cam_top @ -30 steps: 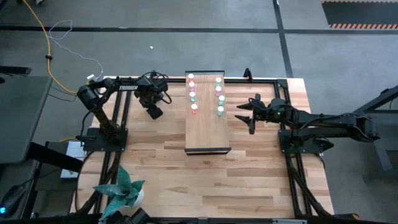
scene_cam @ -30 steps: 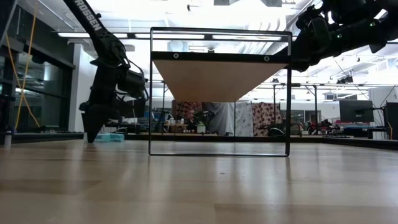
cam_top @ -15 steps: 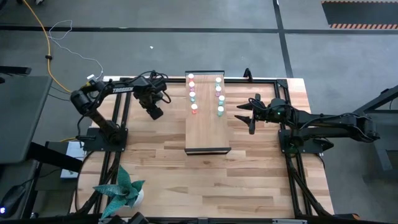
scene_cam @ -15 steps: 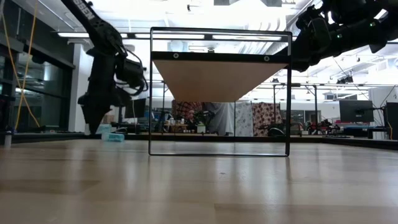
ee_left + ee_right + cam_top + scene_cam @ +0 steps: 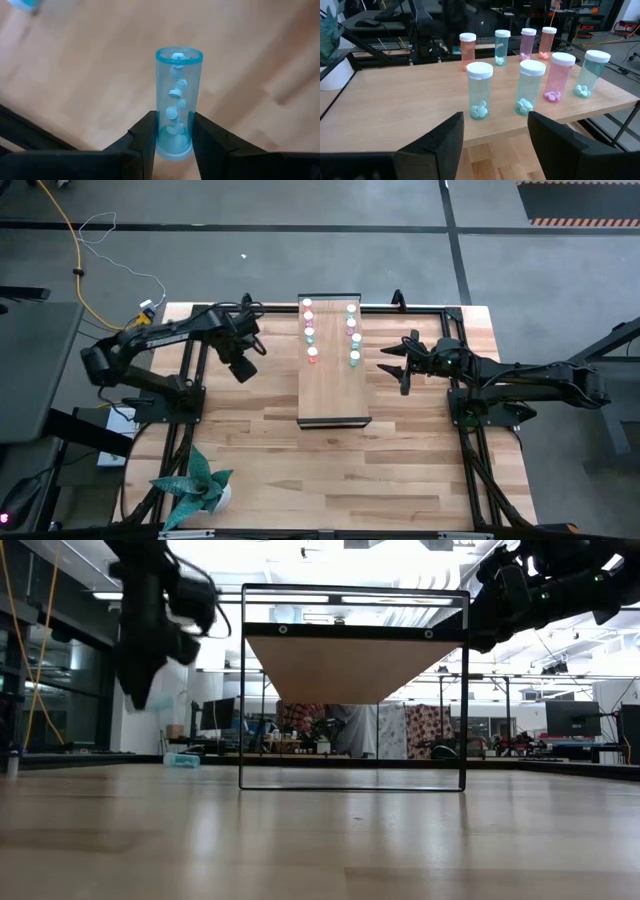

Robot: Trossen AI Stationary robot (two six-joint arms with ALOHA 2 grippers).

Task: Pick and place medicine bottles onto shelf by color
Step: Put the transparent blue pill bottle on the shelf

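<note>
Shelf (image 5: 334,380): 8 capped bottles (image 5: 480,90) stand in 2 rows at its far end. Left hand (image 5: 172,137), raised left of shelf, grips 1 blue bottle (image 5: 177,97). Right hand (image 5: 392,360), wide, empty, waits right of shelf. Judged well advanced; held bottle unplaced.

Shelf (image 5: 335,385) at table (image 5: 400,470) centre: 8 capped bottles (image 5: 312,354) in 2 rows at far end. Potted plant (image 5: 200,485) at near-left corner.
</note>
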